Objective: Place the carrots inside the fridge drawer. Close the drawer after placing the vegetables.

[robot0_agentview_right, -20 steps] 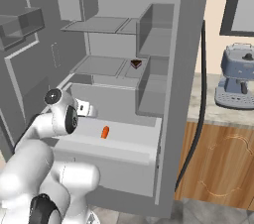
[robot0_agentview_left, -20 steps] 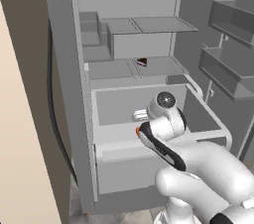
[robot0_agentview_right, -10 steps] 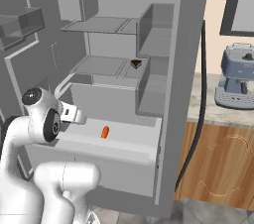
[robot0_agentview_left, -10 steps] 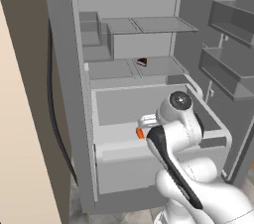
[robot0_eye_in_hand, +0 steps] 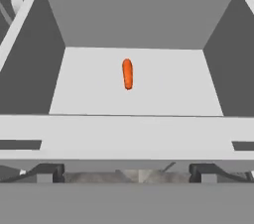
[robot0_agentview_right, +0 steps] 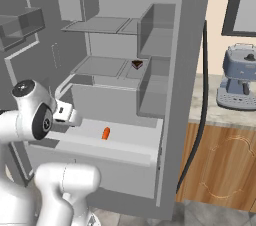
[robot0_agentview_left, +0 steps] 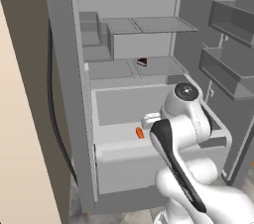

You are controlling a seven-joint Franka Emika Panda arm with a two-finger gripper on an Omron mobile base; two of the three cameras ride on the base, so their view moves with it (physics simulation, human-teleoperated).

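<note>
We hold our gripper (robot0_eye_in_hand: 127,171) wide open and empty, in front of the fridge drawer (robot0_eye_in_hand: 124,134); one carrot (robot0_eye_in_hand: 127,74) lies ahead.

We see an open grey fridge (robot0_agentview_right: 180,45) with flat shelves (robot0_agentview_left: 149,25) and narrow door bins (robot0_agentview_left: 233,17). Beside it, a wooden cabinet (robot0_agentview_right: 220,170) carries a pale counter (robot0_agentview_right: 220,115) with a grey-blue coffee machine (robot0_agentview_right: 239,77). A black curved handle is on the fridge door.
</note>
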